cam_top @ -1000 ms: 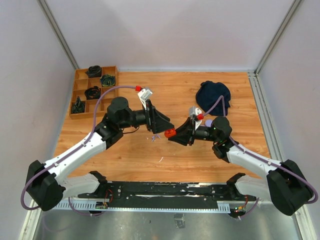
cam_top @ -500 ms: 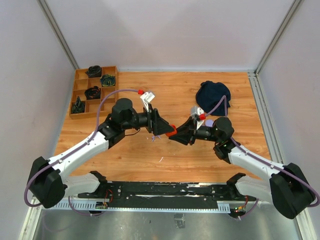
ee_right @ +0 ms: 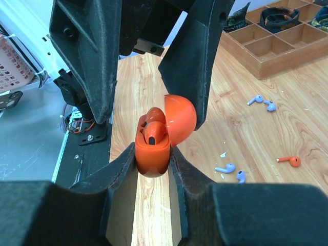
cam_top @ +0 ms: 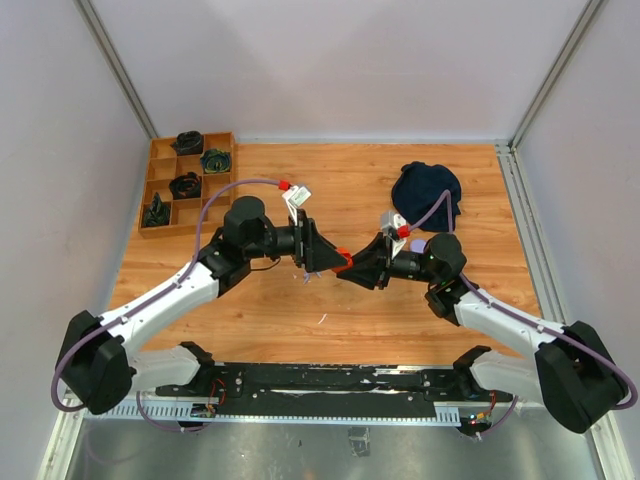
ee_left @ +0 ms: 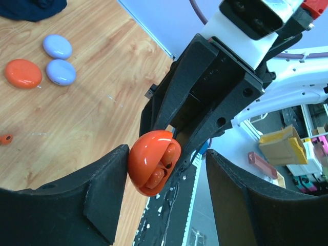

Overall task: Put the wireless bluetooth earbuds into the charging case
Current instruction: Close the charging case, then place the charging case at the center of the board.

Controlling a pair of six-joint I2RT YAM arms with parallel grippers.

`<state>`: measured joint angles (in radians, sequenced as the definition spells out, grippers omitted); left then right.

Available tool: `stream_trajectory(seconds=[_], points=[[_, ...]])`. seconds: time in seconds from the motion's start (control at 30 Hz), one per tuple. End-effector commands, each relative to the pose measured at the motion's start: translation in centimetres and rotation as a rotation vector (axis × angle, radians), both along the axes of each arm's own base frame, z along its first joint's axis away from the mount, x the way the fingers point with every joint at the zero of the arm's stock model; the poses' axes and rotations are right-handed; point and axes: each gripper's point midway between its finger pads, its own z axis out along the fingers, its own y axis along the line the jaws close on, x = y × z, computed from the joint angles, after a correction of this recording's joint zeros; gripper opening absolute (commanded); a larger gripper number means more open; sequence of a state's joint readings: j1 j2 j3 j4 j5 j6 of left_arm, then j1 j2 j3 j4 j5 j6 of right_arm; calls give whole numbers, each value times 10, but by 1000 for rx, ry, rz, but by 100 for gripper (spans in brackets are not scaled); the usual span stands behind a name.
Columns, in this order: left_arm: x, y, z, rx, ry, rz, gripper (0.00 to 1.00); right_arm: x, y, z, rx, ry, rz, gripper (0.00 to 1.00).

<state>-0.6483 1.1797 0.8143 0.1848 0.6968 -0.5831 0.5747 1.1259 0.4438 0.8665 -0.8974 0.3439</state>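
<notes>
Arms in top view meet over table (cam_top: 300, 180): R gripper (cam_top: 352, 268) & L gripper (cam_top: 330, 260) at orange-red charging case (cam_top: 343, 262). L wrist: L jaws apart, one finger touching case's open lid; orange-red earbuds (ee_left: 156, 175) sit inside. R wrist: R jaws clamped on case base; lilac earbuds (ee_right: 225, 167) & one loose orange-red earbud (ee_right: 289, 161) lie on wood beyond.

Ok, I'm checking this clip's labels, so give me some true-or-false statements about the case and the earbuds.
1. The right gripper clamps the orange-red charging case. True.
2. The case's lid is shut. False: it stands open, with an earbud seated inside.
3. Four lilac earbuds lie loose on the table. True.
4. The left gripper holds something. False: its jaws stand open, empty, either side of the case.
5. Every orange-red piece is in the case. False: an orange-red earbud lies on the table.
</notes>
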Motion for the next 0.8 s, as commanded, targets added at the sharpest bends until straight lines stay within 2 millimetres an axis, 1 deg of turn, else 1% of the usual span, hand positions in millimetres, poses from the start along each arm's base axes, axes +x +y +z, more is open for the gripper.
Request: stream_trajectory(seconds=[0.0,0.2,0.27,0.33,0.43,0.53,0.57,0.67,0.77], points=[[-13,2,30,-87,-105,-59,65,-4,-2,0,-13,1,24,7],[-19,4,34,-106,-129,-72,66,-8,-4,-1,-25,13,36,7],[-17,5,33,-100,-133,-58,66,-8,-4,-3,-32,26,29,8],[-13,8,32,-79,-136,-25,66,-6,-5,-6,-51,50,13,8],[5,16,27,-4,-157,88,69,-2,-10,-20,-117,119,-32,8],[26,33,18,100,-164,237,72,2,-19,-42,-208,211,-108,9],[32,41,12,148,-153,293,73,2,-24,-51,-246,257,-137,9],[55,70,0,268,-153,488,75,3,-40,-76,-327,373,-227,9],[70,102,-8,374,-162,656,76,8,-62,-102,-399,504,-345,10]])
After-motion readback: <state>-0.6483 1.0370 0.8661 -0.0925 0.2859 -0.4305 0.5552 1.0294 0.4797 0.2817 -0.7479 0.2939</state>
